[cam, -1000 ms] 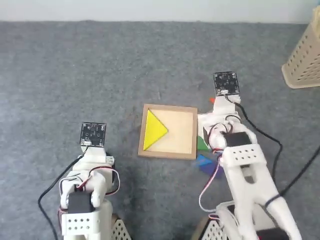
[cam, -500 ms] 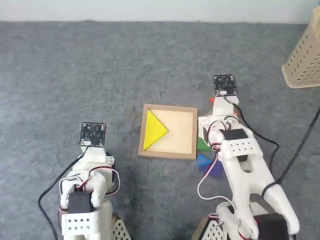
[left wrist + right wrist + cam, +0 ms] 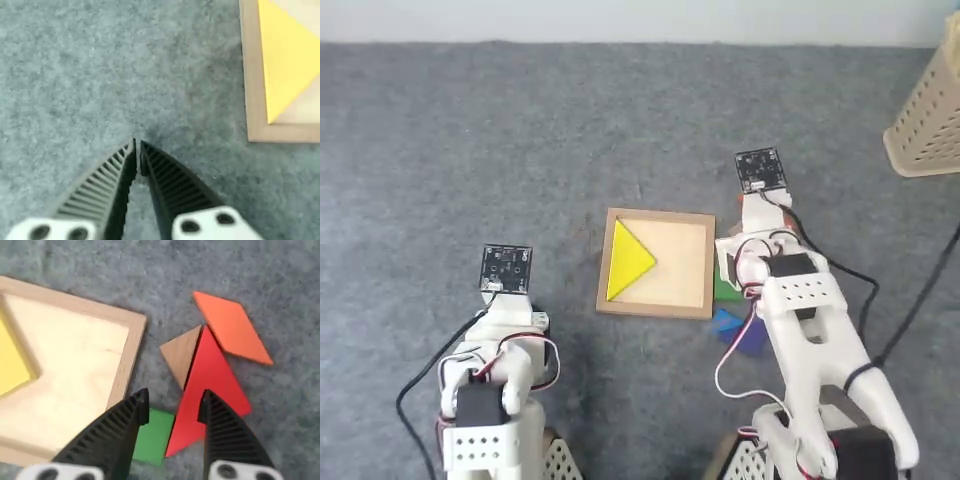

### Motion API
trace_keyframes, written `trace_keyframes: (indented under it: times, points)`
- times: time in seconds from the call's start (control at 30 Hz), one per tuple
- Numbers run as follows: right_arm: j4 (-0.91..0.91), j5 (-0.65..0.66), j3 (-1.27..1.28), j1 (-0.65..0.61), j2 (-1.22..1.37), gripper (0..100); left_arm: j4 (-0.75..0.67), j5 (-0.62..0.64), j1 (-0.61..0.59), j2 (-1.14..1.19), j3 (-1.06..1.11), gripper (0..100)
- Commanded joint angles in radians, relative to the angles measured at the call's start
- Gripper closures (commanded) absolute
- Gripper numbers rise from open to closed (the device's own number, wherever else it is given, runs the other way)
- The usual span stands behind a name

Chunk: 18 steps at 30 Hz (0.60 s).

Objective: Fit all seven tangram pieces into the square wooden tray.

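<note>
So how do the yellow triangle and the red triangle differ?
The yellow triangle lies inside the tray; the red triangle lies on the carpet outside it. The yellow one sits alone, the red one against the brown triangle. The open right gripper hovers over the red one, not the yellow. Both lie flat.

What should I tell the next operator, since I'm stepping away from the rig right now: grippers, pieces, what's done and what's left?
Left gripper: shut, empty, over bare carpet near a corner of the tray.
Right gripper: open, empty, above the red triangle and green square.
Done: the yellow triangle lies in the tray.
Left: six pieces on the carpet beside the tray, on the right arm's side: red triangle, green square, brown triangle, orange parallelogram, blue piece, purple piece.
</note>
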Motion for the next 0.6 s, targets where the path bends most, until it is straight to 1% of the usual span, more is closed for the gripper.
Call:
trace_keyframes:
  times: [0.0,0.4,0.57]
  points:
    - [0.044,0.017,-0.068,0.015,0.002,81.8,0.008,-0.003,0.005,-0.018,-0.010,98]
    - [0.068,0.061,-0.084,0.015,0.004,81.7,0.008,-0.003,0.005,-0.018,-0.010,98]
    - [0.168,0.063,-0.213,0.073,0.058,80.8,0.008,-0.003,0.005,-0.018,-0.010,98]
